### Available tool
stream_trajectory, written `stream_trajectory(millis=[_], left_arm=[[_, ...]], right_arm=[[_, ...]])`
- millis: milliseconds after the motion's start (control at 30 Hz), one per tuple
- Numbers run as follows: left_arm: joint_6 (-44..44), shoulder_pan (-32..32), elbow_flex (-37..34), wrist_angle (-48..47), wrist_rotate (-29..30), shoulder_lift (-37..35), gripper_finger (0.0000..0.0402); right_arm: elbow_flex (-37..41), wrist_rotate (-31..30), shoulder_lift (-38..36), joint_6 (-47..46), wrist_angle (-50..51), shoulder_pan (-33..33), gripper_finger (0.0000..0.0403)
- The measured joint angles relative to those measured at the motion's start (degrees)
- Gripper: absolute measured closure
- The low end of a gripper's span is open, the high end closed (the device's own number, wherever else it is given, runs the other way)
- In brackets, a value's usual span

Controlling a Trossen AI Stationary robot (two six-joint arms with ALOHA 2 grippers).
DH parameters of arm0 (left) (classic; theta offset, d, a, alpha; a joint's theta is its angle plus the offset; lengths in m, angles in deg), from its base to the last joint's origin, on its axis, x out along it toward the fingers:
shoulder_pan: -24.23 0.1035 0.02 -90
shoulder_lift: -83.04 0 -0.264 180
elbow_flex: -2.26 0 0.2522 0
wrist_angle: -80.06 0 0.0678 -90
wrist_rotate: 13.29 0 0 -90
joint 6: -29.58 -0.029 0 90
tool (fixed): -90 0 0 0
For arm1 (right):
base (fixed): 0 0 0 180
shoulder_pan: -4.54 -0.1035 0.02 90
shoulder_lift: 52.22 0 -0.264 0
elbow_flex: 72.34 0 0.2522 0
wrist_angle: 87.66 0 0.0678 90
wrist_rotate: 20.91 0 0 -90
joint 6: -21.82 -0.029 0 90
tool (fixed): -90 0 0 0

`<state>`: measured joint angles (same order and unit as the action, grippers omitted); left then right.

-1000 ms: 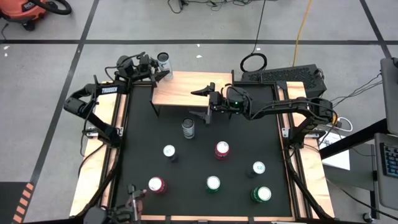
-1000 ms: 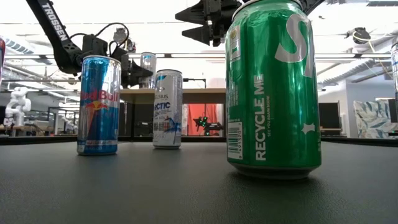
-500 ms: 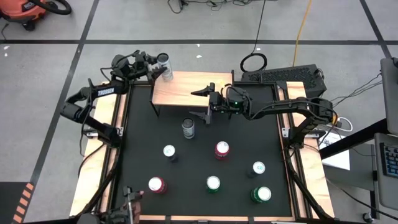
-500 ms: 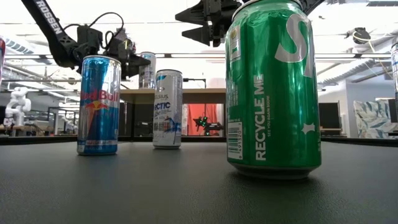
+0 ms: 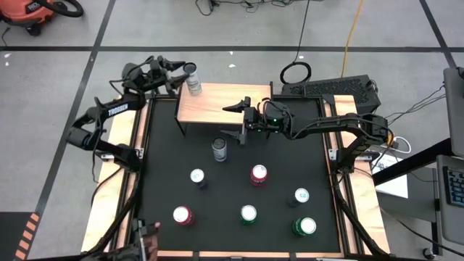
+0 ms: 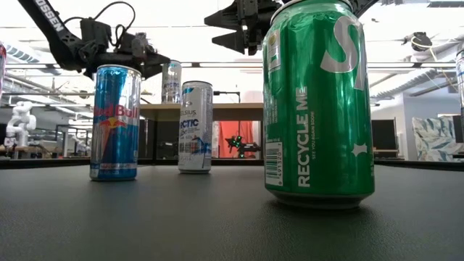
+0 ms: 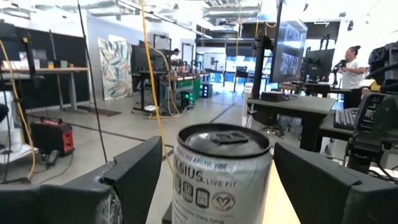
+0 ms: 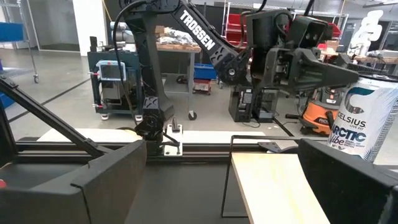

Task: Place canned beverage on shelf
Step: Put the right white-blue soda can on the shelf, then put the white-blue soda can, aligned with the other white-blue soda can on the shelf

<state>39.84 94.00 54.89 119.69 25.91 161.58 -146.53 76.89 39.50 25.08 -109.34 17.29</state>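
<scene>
Fingers of the left gripper (image 5: 176,75) stand apart on either side of a white Celsius can (image 5: 192,77), which sits upright on the far left corner of the shelf (image 5: 217,104). In the left wrist view the two dark fingers (image 7: 134,171) flank the can (image 7: 222,169) with a gap showing on each side, so the can is between them but not squeezed; whether either pad touches it cannot be told. From the low view the same gripper (image 6: 148,59) hangs beside the can (image 6: 172,81) above the shelf's light-wood top (image 6: 239,106).

The right gripper (image 5: 237,119) hovers over the shelf's near edge, toward the middle of the board, with its fingers spread wide and nothing between them. Its wrist view looks along the shelf board (image 8: 280,186) toward the white can (image 8: 364,121) and the left arm beyond it.

On the black table (image 5: 283,217) in front of the shelf stand seven more cans, all upright. A white Celsius can (image 5: 219,149) is nearest the shelf, just before its near edge. Farther from the shelf are a white-topped can (image 5: 197,176) and a red can (image 5: 259,174). Farthest from the shelf, near the table's front edge, are another red can (image 5: 181,215), a green-sided can (image 5: 249,214), a large green can (image 5: 304,226) and a dark can (image 5: 301,196).
</scene>
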Motion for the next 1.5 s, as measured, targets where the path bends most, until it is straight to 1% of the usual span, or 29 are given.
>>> stream_trajectory(millis=[200, 333, 433, 600, 700, 800, 900, 1033, 1133, 1233, 1333, 1500], left_arm=[[0.2, 0.1, 0.0, 0.4, 0.1, -2.6, 0.009], [3.1, 0.1, 0.0, 3.7, 0.5, -5.5, 0.009], [5.7, 0.0, 0.0, 6.3, 1.4, -8.9, 0.009], [10.9, -1.0, 0.0, 6.3, 2.9, -16.1, 0.009], [14.8, -2.8, 0.0, 5.8, 2.9, -20.3, 0.0095], [16.4, -4.8, 0.0, 2.9, 2.9, -24.6, 0.0105], [16.3, -6.4, 1.1, -4.4, 3.0, -28.6, 0.0116], [13.3, -8.3, 5.0, -18.6, 3.1, -32.4, 0.0129], [11.3, -9.5, 8.5, -28.2, 2.1, -33.7, 0.0136], [11.5, -10.6, 11.4, -35.8, 0.4, -34.5, 0.0139], [10.9, -12.3, 13.7, -43.3, 0.3, -35.3, 0.0139], [5.7, -16.2, 16.9, -56.4, 1.4, -36.9, 0.0139]], right_arm=[[0.0, 0.0, 0.0, 0.0, 0.0, 0.0, 0.0003], [0.0, 0.0, 0.0, 0.0, 0.0, 0.0, 0.0003], [0.0, 0.0, 0.0, 0.0, 0.2, 0.0, 0.0003], [0.0, 0.0, -0.4, 0.0, 0.6, -0.4, 0.0003], [0.0, -0.1, -1.8, 0.4, 2.2, -0.9, 0.0003], [0.0, -0.3, -3.9, 0.4, 5.0, -1.4, 0.0003], [0.0, -1.9, -6.3, 0.4, 9.3, -2.1, 0.0003], [0.0, -3.4, -9.8, 0.3, 16.3, -3.5, 0.0003], [0.0, -3.3, -12.6, -0.8, 20.9, -5.0, 0.0003], [0.0, -3.3, -15.3, -1.4, 26.0, -6.7, 0.0003], [0.0, -3.3, -17.6, -2.4, 31.1, -8.4, 0.0003], [0.0, -3.4, -20.1, -3.4, 39.2, -11.3, 0.0003]])
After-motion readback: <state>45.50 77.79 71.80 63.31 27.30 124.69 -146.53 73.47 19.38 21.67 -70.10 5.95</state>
